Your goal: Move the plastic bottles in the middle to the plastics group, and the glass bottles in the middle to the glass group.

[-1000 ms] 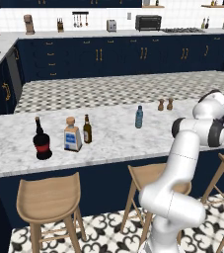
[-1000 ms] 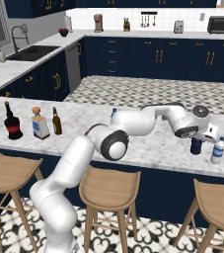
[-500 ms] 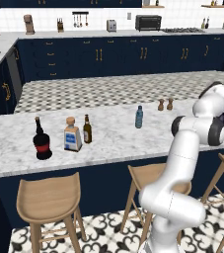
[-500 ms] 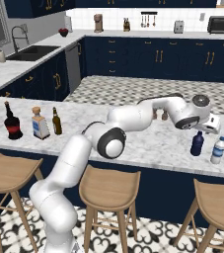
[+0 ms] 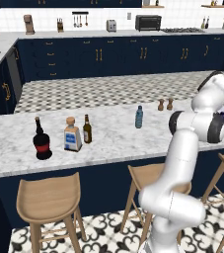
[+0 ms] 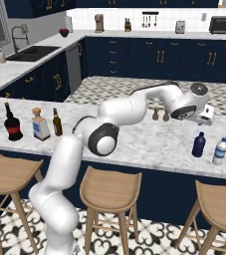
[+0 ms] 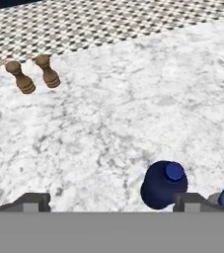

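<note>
The stubby navy bottle (image 6: 198, 145) stands upright on the marble counter (image 6: 149, 142), next to the pale blue-and-white bottle (image 6: 219, 151). My gripper (image 6: 205, 116) hangs open above and behind them. In the hand view the navy bottle (image 7: 164, 184) lies below, near the right fingertip (image 7: 187, 200), with nothing held in the gripper (image 7: 109, 200). The slim light blue bottle (image 5: 139, 117) stands alone mid-counter. At the left, the amber bottle (image 5: 87, 129) stands beside the square corked bottle (image 5: 72, 136) and the black red-labelled bottle (image 5: 42, 141).
Two small brown shakers (image 7: 34, 75) stand on the counter's far side, between the light blue bottle and my hand. Wooden stools (image 6: 109, 191) line the near side under the counter. My own arm arches over the counter's middle in the right base view.
The gripper has lifted up and back from the navy bottle, which stays standing beside the pale bottle. The other bottles have not moved.
</note>
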Robot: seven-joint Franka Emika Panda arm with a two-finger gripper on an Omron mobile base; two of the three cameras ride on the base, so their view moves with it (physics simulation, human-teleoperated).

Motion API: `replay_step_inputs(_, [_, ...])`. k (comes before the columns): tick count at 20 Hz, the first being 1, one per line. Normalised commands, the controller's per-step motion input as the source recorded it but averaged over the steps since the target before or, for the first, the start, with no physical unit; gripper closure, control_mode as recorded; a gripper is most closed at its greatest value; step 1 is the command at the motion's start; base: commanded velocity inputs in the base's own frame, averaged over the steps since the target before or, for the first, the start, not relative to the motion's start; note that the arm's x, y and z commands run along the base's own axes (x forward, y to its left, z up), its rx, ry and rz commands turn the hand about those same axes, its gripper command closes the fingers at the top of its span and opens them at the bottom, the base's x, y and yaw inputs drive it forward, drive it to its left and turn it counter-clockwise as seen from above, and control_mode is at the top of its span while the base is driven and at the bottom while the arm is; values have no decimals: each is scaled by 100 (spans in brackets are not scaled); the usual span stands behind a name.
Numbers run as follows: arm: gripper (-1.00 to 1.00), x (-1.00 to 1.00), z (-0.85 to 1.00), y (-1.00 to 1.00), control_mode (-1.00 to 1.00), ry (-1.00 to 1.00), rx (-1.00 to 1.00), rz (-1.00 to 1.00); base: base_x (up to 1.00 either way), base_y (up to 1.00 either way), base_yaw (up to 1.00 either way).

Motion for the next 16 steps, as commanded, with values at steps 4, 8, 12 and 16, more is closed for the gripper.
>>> replay_step_inputs(4, [-100,0,0,100,-100,17,-8,25,0,0,0])
replay_step_inputs(8, [-100,0,0,100,-100,23,-8,26,0,0,0])
replay_step_inputs(12, [-100,4,6,100,-100,19,-1,22,0,0,0])
replay_step_inputs(16, [-100,18,2,100,-100,7,0,15,0,0,0])
